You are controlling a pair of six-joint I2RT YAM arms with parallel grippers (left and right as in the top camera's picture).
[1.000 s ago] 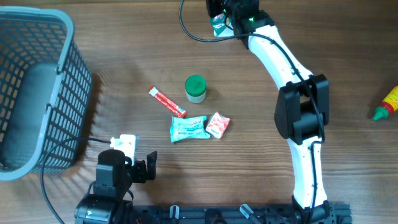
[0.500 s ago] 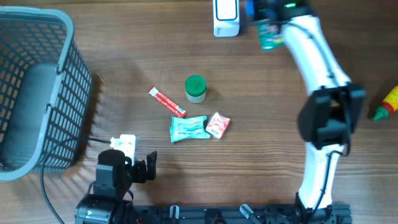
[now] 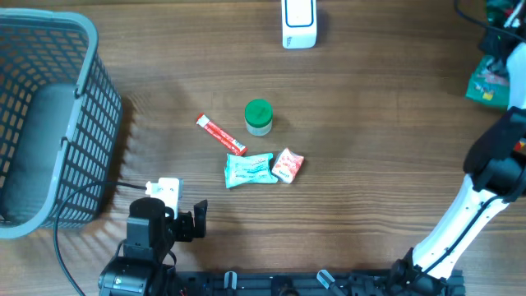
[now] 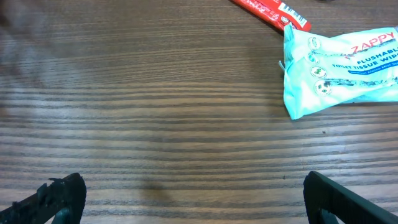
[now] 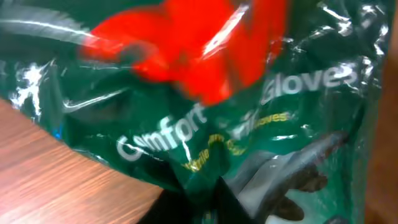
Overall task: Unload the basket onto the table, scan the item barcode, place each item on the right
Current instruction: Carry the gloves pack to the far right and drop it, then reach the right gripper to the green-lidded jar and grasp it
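Observation:
A green gloves packet [image 3: 486, 83] with a red patch hangs at the far right edge of the table. It fills the right wrist view [image 5: 205, 93]. My right gripper [image 5: 208, 200] is starting to open on its lower edge, with the dark fingertips [image 5: 177, 202] on the plastic. The white barcode scanner [image 3: 298, 23] stands at the top centre, well left of the packet. My left gripper [image 4: 199, 199] stands wide open just above bare wood at the front left, holding nothing.
A green-lidded jar [image 3: 258, 117], a red stick pack [image 3: 220, 134], a teal wipes pack [image 3: 249, 169] and a small red-and-white sachet [image 3: 288, 164] lie mid-table. A grey mesh basket [image 3: 82, 90] stands at the left. The wipes pack [image 4: 342, 68] shows ahead of the left gripper.
My right arm has swung from the scanner at the top centre to the far right edge, carrying the gloves packet with it. The left arm has not moved.

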